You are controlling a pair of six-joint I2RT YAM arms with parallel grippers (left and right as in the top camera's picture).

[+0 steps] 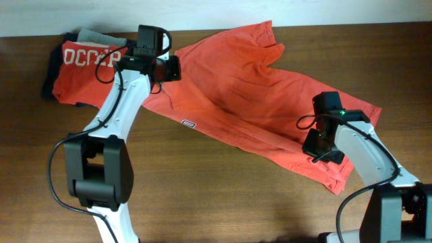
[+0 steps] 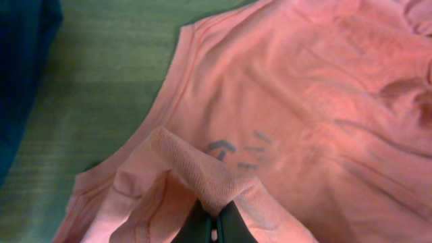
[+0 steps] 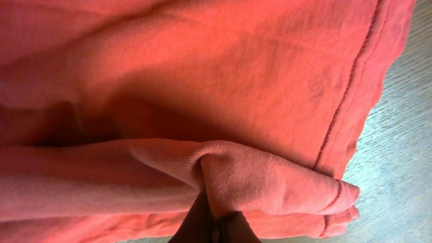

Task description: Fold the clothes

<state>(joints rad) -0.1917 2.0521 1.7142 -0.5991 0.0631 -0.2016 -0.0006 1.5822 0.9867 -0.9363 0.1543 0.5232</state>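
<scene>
The coral-red T-shirt [image 1: 250, 94] lies spread diagonally across the table, with a small hem label [image 1: 188, 124] at its front edge. My left gripper [image 1: 170, 69] is shut on a pinched fold of the shirt at its left end; the left wrist view shows the fold [image 2: 202, 179] between the fingers [image 2: 214, 226], next to the dark chest logo [image 2: 239, 152] and the neckline. My right gripper [image 1: 322, 150] is shut on a fold of the shirt at its lower right end; in the right wrist view the fold [image 3: 270, 179] is bunched above the fingers [image 3: 214, 226], near a hem.
A second red garment with white lettering [image 1: 84, 67], lying on dark blue and grey cloth [image 1: 50, 74], sits at the back left. Its blue edge shows in the left wrist view [image 2: 20, 74]. Brown wooden table [image 1: 223, 189] surrounds the shirt.
</scene>
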